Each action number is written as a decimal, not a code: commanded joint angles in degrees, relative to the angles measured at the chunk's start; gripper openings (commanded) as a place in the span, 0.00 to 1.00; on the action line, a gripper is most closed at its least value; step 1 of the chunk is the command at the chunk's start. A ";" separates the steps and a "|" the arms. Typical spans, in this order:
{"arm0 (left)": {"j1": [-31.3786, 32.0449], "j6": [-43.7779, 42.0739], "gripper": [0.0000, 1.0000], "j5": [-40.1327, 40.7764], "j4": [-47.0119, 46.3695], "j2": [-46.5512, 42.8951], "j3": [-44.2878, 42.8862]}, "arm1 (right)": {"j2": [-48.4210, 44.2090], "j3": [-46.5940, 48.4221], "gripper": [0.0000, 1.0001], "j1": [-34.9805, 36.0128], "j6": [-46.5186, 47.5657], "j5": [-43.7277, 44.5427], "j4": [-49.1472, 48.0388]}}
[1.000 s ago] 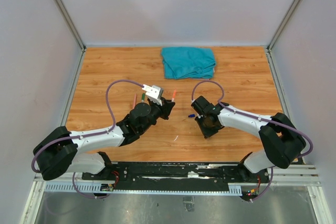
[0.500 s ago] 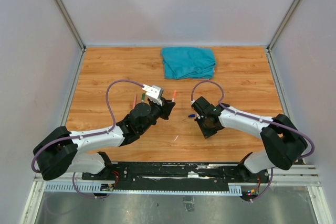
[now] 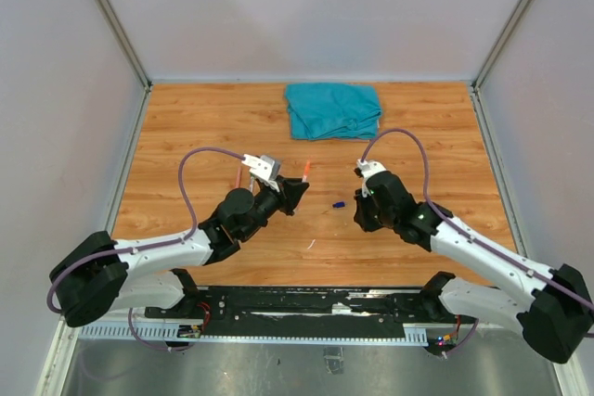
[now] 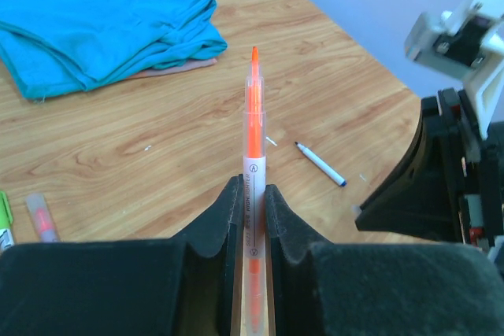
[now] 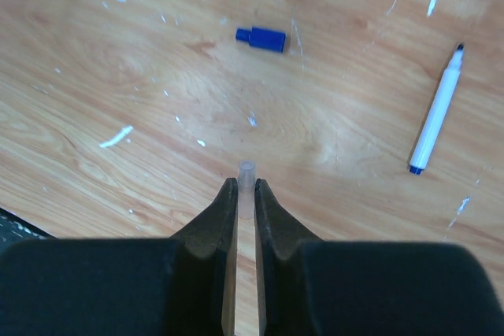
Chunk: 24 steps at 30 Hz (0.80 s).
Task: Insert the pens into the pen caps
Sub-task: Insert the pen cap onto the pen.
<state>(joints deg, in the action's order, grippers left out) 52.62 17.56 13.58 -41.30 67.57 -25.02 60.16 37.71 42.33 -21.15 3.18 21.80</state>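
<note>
Clamping an orange pen by its pale barrel, the left gripper is closed firmly on it. The pen runs straight out ahead of the jaws, with its bare orange tip pointing away from the wrist and raised off the table. From overhead, this gripper sits left of the table's centre and is angled toward the other arm.

The right gripper is closed on a small clear cap. The cap is pinched between the fingertips, and only its stepped end shows past them. It is held over bare wood, right of centre, facing the left gripper across a gap.

Loose items noted:
- A blue cap lies on its side on the wood between the two grippers and touches neither.
- A white pen with a dark tip and a blue end lies flat near the right gripper. It is uncapped and lies apart from the blue cap.
- A red pen and a green pen lie close together on the wood beside the left wrist. The green one is cut off by the frame edge. Whether either is capped cannot be told.
- A teal cloth lies folded at the far edge of the table, well apart from both grippers.

Neither held item touches the other.
</note>
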 commanded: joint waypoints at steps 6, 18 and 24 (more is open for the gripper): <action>0.61 -2.55 0.00 -6.33 -9.54 -3.07 3.86 | -15.10 -7.81 0.01 0.49 -4.07 4.80 -19.61; 1.78 -3.19 0.01 -9.96 -12.77 -2.24 4.64 | -18.13 -14.72 0.01 0.48 -10.60 2.15 -51.73; 1.78 -3.67 0.00 -10.78 -12.23 -1.70 4.00 | -13.01 -14.42 0.01 0.50 -14.10 -2.67 -65.70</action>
<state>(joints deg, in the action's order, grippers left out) 54.13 15.27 3.88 -51.05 65.28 -20.51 44.99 23.40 42.33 -31.77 4.23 -28.80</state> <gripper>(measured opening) 0.149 0.091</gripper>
